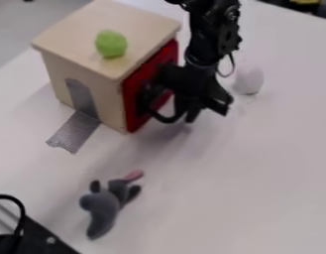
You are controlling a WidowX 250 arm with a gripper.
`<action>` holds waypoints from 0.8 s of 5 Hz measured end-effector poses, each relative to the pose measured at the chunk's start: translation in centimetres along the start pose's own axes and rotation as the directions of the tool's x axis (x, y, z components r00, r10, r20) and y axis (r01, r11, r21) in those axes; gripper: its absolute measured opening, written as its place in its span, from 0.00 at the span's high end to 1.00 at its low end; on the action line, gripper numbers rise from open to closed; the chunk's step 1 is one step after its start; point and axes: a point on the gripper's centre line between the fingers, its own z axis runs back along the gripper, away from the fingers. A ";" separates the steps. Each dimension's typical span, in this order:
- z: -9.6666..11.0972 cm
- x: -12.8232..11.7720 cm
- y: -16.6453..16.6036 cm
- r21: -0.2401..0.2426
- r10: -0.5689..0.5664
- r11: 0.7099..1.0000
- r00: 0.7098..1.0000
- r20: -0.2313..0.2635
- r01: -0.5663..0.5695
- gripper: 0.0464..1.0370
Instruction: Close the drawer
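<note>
The red drawer [131, 108], at the wooden box's [92, 94] side, seems almost closed. Beside the box, the hand's [205, 106] opening and hold I cannot tell; last push inward should follow.

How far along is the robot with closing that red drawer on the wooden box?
It looks mostly done: the red drawer front sits close to the wooden box along its visible near edge. Now the black gripper is right at that front, hiding part of it, so I can't tell whether a gap remains. Left, probably: a final push if so, then backing away.
</note>
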 end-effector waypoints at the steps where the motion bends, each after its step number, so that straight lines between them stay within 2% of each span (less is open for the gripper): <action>1: -0.1 -0.3 0.0 -0.006 -0.004 1.000 1.000 -0.008 0.004 0.89; 2: -0.9 -1.9 1.1 -0.020 0.037 0.999 0.997 -0.066 -0.038 0.67; 3: 0.8 -1.7 0.9 -0.053 0.059 0.997 0.997 -0.041 -0.061 0.38; 4: 3.8 -1.6 0.2 -0.098 0.062 0.993 0.998 -0.028 -0.065 0.11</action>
